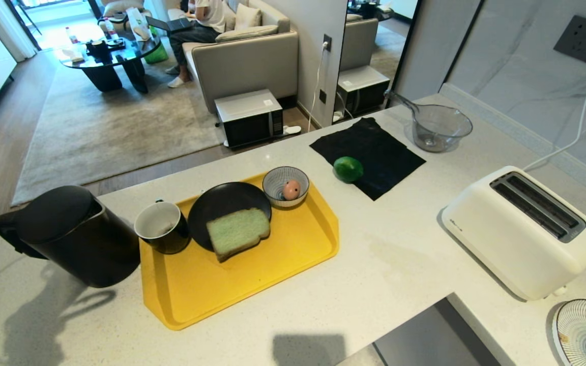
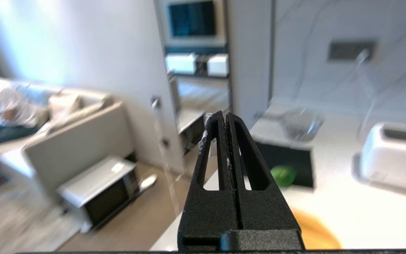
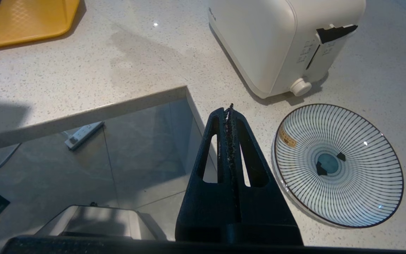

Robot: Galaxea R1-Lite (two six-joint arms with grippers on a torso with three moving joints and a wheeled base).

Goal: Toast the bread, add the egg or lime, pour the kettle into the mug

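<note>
Counter (image 1: 400,264): lime (image 2: 283,175) beyond left pincer (image 2: 223,116) (closed).

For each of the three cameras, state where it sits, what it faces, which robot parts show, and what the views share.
Head: high up, looking down at the counter with yellow tray, bread and kettle; no arm shows.
Left wrist: behind the shut left hand, facing level across toward the sofa and lime.
Right wrist: behind the shut right hand, facing down at the striped plate.
Shared: the toaster appears in all three.

We see both grippers, left gripper (image 2: 223,116) and right gripper (image 3: 229,109): matte black, grainy plastic, triangular jaws with slotted cutouts, white flecks along seams.
</note>
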